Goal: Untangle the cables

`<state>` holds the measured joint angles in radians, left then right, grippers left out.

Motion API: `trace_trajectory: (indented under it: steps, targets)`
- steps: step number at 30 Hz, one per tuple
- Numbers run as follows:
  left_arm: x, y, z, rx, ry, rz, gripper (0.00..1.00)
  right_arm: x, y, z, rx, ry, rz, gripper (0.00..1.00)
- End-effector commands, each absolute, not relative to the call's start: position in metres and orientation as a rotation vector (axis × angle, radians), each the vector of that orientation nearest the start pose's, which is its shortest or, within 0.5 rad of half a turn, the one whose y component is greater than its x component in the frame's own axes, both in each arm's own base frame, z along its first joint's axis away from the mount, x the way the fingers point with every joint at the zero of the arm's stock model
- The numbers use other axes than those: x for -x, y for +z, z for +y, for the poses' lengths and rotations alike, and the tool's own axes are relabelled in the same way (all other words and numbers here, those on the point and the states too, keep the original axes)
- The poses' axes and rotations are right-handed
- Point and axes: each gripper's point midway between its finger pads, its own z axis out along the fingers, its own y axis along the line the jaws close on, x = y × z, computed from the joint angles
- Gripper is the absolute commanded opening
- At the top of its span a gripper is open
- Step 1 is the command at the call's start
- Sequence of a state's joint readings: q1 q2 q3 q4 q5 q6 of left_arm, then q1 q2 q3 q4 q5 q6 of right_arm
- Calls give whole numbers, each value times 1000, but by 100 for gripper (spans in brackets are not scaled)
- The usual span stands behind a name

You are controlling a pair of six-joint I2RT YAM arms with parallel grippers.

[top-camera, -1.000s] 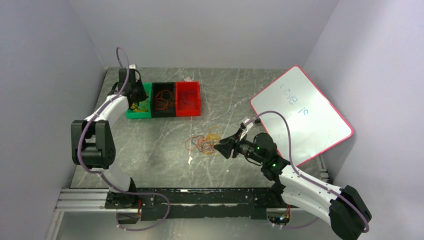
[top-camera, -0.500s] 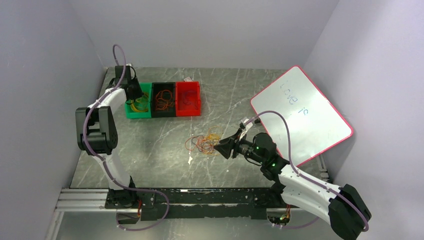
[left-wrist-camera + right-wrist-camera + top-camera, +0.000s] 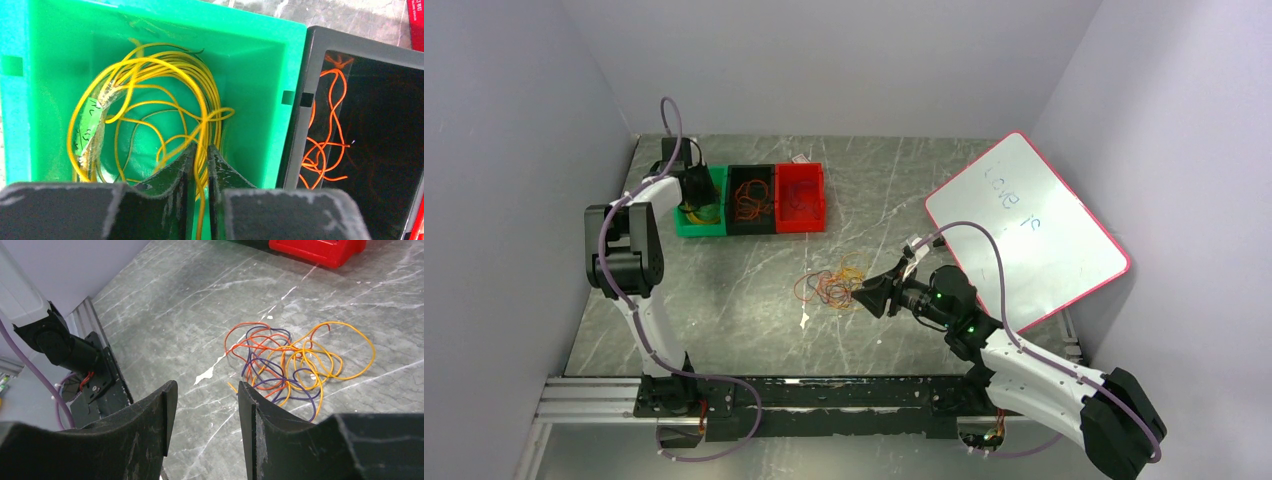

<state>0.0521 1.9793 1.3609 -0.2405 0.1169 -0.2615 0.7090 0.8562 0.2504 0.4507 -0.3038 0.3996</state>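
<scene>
A tangle of orange, yellow and purple cables (image 3: 832,285) (image 3: 295,360) lies mid-table. My right gripper (image 3: 864,296) (image 3: 206,390) hovers just to its right, low over the table, open and empty. My left gripper (image 3: 694,195) (image 3: 201,150) reaches down into the green bin (image 3: 686,228) (image 3: 55,40), over a heap of yellow cables (image 3: 150,75). Its jaws stand a narrow slit apart. One yellow cable runs loosely through that slit, thinner than the gap.
Right of the green bin stand a black bin (image 3: 751,227) (image 3: 297,125) with orange cables (image 3: 325,150) and a red bin (image 3: 800,222). A pink-rimmed whiteboard (image 3: 1024,225) leans at the right wall. The frame rail (image 3: 824,405) runs along the near edge.
The left arm has lowered its gripper over the green bin. Its jaws have parted slightly. The right arm and the tangle have not moved.
</scene>
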Motion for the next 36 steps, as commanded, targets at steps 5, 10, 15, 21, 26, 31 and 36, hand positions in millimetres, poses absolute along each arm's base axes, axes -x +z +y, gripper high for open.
trace_trajectory:
  steps: [5, 10, 15, 21, 26, 31, 36]
  targets:
    - [-499, 86, -3, 308, -248, 2346, 31, -189, 152, 256, 534, 1071, 1746, 52]
    - [-501, 110, -3, 291, -249, 2304, 37, -190, 152, 256, 533, 1074, 1745, 52]
    - [-502, 131, 1, 276, -222, 2275, 45, -189, 152, 257, 532, 1078, 1745, 52]
    - [-496, 139, 7, 278, -175, 2269, 57, -189, 152, 257, 527, 1087, 1744, 52]
    - [-490, 140, 7, 276, -177, 2269, 52, -188, 152, 258, 530, 1091, 1746, 52]
    - [-489, 132, 8, 275, -167, 2290, 39, -188, 153, 257, 526, 1092, 1743, 52]
    - [-489, 117, 9, 282, -158, 2326, 37, -188, 153, 256, 526, 1086, 1743, 52]
